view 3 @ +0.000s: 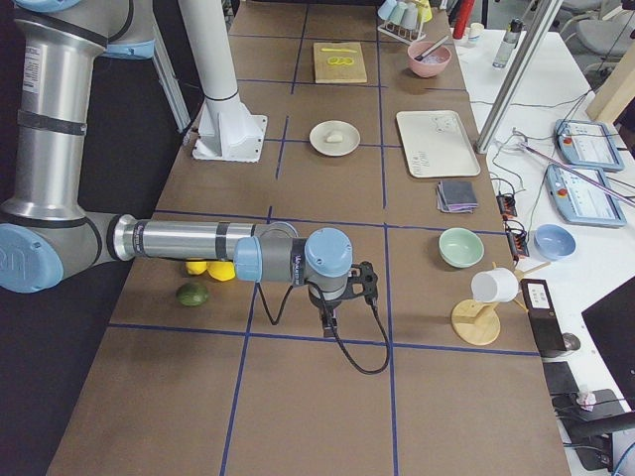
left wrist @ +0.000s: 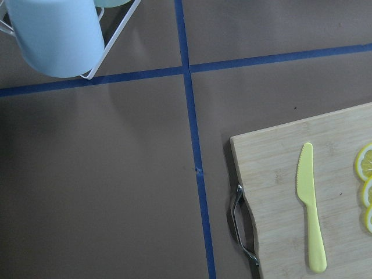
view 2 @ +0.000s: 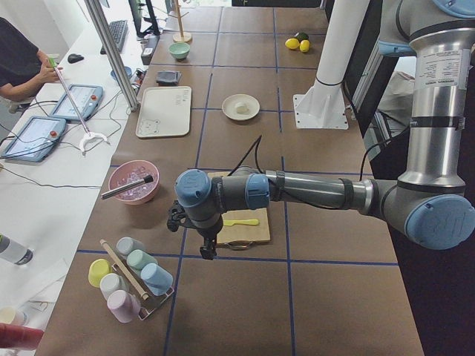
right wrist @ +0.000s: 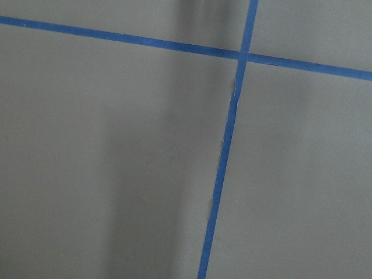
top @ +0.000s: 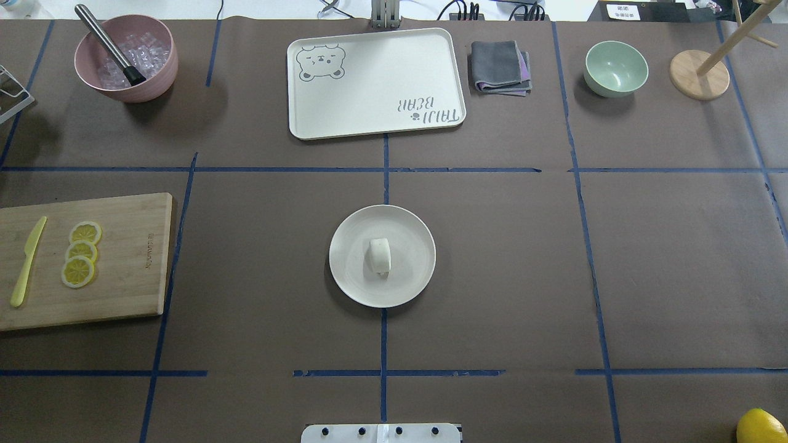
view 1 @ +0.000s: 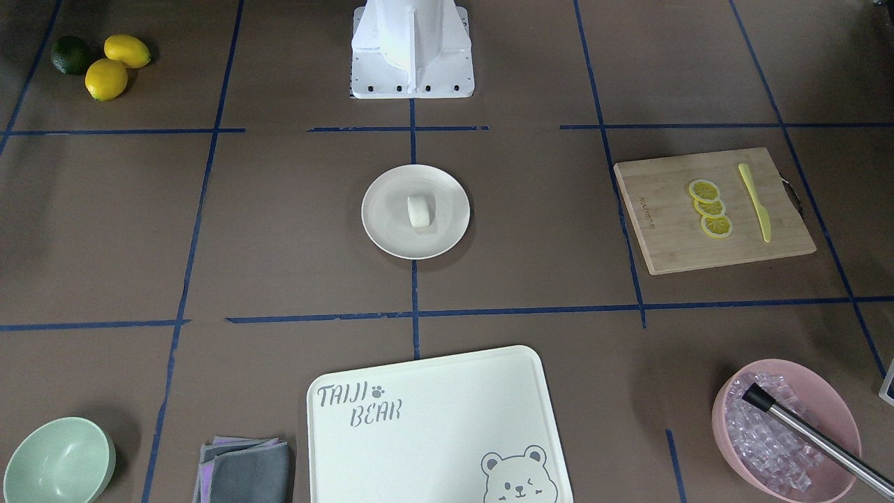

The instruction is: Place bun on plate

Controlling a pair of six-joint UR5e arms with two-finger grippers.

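The bun [top: 380, 256] sits on the middle of the plate [top: 349, 274], well inside the raised rim, as the overhead and front-facing views both show. The arms show only in the two side views. There the left gripper [view 2: 208, 248] hangs well apart from the plate, over the outer end of the cutting board [top: 126, 271]. The right gripper [view 3: 327, 320] hangs equally far off on the plate's other side. From those angles I cannot tell whether either pair of fingers is apart or together. The left wrist view alone gives the yellow knife [left wrist: 310, 214] up close, and the right wrist view gives only crossed blue tape [right wrist: 224, 164]. Bare table [top: 523, 258] rings the plate. The tray [top: 375, 80] beyond it is the nearest thing, with a clear gap between their edges.
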